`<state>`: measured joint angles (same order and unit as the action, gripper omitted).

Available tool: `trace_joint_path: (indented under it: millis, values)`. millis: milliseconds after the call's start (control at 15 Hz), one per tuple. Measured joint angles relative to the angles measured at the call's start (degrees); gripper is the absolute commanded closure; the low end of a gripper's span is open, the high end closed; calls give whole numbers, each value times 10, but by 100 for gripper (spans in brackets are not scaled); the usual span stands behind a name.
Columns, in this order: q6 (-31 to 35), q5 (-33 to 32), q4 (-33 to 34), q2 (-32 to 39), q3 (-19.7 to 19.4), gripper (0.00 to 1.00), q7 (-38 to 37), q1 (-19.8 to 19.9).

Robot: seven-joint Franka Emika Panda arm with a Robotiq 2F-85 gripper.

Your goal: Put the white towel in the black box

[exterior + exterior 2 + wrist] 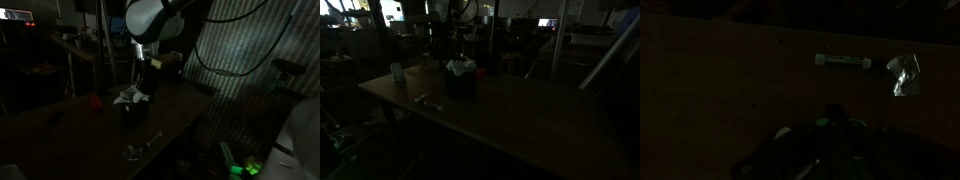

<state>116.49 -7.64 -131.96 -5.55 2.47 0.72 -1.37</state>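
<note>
The white towel [130, 97] sits bunched at the top of the black box [136, 118] on the tabletop [60, 125]. The gripper [146, 70] hangs just above, at the towel's 1 o'clock; it is shut. In the wrist view a pale tube [843, 61] lies at 12 o'clock and crumpled plastic [903, 75] at 2.

Dim and grainy everywhere. Lit only faintly from behind the surface [520, 110] by a small distant screen [548, 22]. Almost black at the wrist, save a pale glint [903, 73] on the surface.
</note>
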Motion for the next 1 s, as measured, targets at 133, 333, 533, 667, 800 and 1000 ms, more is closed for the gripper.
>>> trace_joint_path:
  millis: [133, 333, 533, 667, 800, 1000]
  values:
    - [20, 0, -3, 8, -3, 100, -1, 1]
    - [41, -2, -2, 25, -8, 100, -1, 4]
    - [48, -15, 6, 39, -13, 100, -1, 7]
    - [48, -30, 16, 44, -15, 100, -1, 8]
    - [47, -47, 34, 48, -17, 100, -1, 9]
    - [45, -65, 66, 52, -18, 100, -1, 9]
